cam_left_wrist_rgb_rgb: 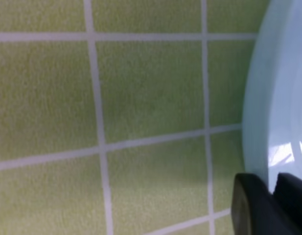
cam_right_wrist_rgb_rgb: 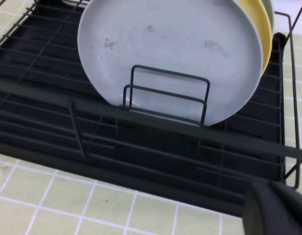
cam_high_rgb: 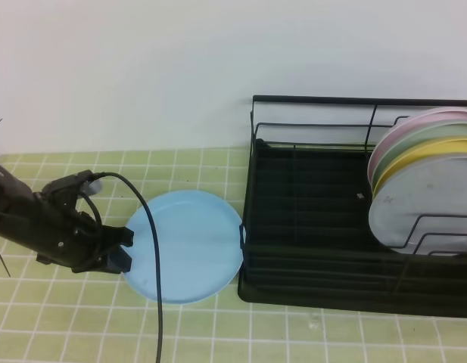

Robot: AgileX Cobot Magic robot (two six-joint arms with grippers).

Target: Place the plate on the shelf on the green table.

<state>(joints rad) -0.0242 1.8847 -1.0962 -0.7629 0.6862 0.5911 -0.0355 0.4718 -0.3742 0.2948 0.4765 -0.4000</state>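
The left end effector point(cam_high_rgb: 121, 249) seems clamped on the plate point(cam_high_rgb: 189, 246) rim (its left edge); the shelf point(cam_high_rgb: 309, 227) lies to the right.

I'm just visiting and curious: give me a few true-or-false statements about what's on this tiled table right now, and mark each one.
1. The light blue plate lies flat on the green table. True.
2. The light blue plate stands in the shelf. False: it lies outside the shelf, at its left end.
3. The left hand is at the plate's left rim. True.
4. The shelf holds no plates. False: several stand upright at its right end, a grey plate in front.
5. A yellow plate stands behind the grey one. True.
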